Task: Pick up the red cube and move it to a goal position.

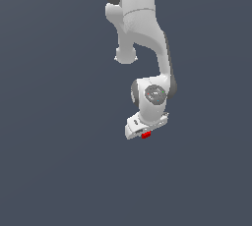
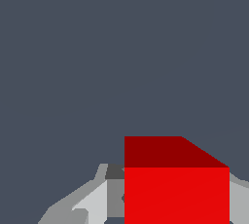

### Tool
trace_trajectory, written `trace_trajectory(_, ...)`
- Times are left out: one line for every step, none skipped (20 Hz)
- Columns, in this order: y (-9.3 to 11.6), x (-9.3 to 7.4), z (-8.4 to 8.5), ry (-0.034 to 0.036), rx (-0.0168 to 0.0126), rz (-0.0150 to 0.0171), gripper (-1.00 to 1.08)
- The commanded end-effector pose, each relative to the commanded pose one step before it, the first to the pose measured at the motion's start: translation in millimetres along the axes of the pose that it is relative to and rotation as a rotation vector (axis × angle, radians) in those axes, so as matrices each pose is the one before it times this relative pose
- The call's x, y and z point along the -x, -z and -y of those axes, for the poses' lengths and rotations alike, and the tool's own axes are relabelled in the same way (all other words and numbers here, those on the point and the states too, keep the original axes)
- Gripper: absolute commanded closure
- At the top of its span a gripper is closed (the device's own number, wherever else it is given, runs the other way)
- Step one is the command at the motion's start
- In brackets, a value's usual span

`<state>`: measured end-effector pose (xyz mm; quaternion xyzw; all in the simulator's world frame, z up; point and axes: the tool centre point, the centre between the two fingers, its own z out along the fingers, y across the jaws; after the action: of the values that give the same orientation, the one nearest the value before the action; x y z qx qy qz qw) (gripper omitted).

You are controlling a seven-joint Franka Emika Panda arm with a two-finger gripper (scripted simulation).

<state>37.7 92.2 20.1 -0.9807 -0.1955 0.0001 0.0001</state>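
Note:
The red cube (image 1: 145,135) is a tiny bright red block that peeks out just under the white gripper (image 1: 144,132) near the middle of the exterior view. In the wrist view the red cube (image 2: 176,194) fills the space between the grey fingers (image 2: 92,203), which press on its sides. The gripper is shut on the cube. Most of the cube is hidden by the hand in the exterior view. Whether it rests on the floor or hangs above it cannot be told.
The white arm (image 1: 142,28) reaches in from the top of the exterior view. A plain dark grey-blue surface (image 1: 59,161) surrounds it on all sides. No goal marker shows.

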Motion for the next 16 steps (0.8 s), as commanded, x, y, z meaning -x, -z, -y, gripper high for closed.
trace_trajectory(-0.11, -0.13, 0.05, 0.00019, 0.00005, -0.00026, 1.08)
trace_trajectory(0.00, 0.00, 0.00, 0.00000, 0.00000, 0.00000, 1.08)
trace_trajectory(0.17, 0.05, 0.03, 0.00000, 0.00000, 0.00000, 1.08)
trace_trajectory(0.04, 0.14, 0.01, 0.00000, 0.00000, 0.00000, 1.08)
trace_trajectory(0.12, 0.41, 0.03, 0.00000, 0.00000, 0.00000, 1.08)
trace_trajectory(0.20, 0.69, 0.04, 0.00000, 0.00000, 0.00000, 1.08)
trace_trajectory(0.28, 0.97, 0.06, 0.00000, 0.00000, 0.00000, 1.08)
trace_trajectory(0.37, 1.25, 0.08, 0.00000, 0.00000, 0.00000, 1.08)
trace_trajectory(0.45, 1.53, 0.09, 0.00000, 0.00000, 0.00000, 1.08)
trace_trajectory(0.54, 1.82, 0.11, 0.00000, 0.00000, 0.00000, 1.08)
trace_trajectory(0.62, 2.11, 0.13, 0.00000, 0.00000, 0.00000, 1.08)
trace_trajectory(0.71, 2.41, 0.15, 0.00000, 0.00000, 0.00000, 1.08)
trace_trajectory(0.80, 2.71, 0.16, 0.00000, 0.00000, 0.00000, 1.08)
trace_trajectory(0.89, 3.02, 0.18, 0.00000, 0.00000, 0.00000, 1.08)
trace_trajectory(0.99, 3.34, 0.20, 0.00000, 0.00000, 0.00000, 1.08)
trace_trajectory(1.09, 3.67, 0.22, 0.00000, 0.00000, 0.00000, 1.08)
